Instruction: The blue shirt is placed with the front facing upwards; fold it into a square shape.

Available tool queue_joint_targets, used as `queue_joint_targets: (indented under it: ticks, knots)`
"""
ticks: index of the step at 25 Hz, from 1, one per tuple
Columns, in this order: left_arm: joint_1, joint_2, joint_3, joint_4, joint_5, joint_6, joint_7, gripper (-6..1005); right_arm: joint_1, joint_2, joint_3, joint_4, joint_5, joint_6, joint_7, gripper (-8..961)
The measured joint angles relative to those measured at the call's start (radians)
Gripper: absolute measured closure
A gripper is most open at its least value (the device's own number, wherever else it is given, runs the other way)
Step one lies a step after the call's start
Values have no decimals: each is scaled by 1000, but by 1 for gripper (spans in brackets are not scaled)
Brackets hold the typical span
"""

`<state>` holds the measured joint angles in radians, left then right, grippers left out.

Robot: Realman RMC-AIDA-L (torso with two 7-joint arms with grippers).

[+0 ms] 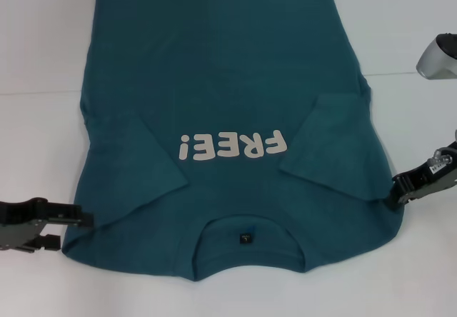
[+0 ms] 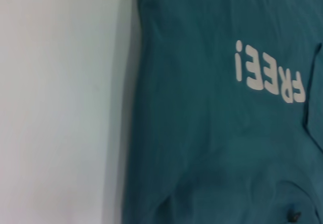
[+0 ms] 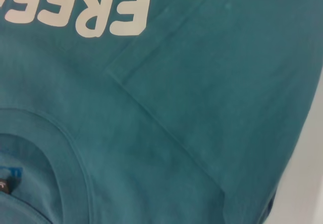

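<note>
The blue shirt [image 1: 235, 110] lies front-up mid-desk, sleeves already folded in, with the left tool [image 1: 84, 219] open above one near shoulder corner and the right tool [image 1: 397, 186] at the other, though whether it grips fabric cannot be told.

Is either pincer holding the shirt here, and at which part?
The left pincer is not, and whether the right one actually grips the shirt cannot be told: left pincer open above its left shoulder corner, right pincer at its right shoulder edge.

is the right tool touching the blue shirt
Touching. In the head view the right tool has its tip right at the blue shirt, meeting the edge of the shoulder with no white table between them.
</note>
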<state>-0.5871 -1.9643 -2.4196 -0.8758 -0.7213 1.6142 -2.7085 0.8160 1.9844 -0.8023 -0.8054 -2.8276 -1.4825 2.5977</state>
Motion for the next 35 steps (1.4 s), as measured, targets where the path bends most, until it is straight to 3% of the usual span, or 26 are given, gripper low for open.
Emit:
queue_joint_targets:
  ticks: [12, 21, 35]
  knots:
    - [-7, 7, 13, 41, 55, -106, 47, 156, 5, 1, 2, 0, 11, -2, -11, 914]
    - [-53, 1, 29, 96, 132, -140, 60, 156, 11, 1, 2, 0, 12, -1, -11, 915]
    - [-82, -2, 30, 117, 132, -179, 45, 157, 11, 1, 0, 0, 11, 1, -15, 915]
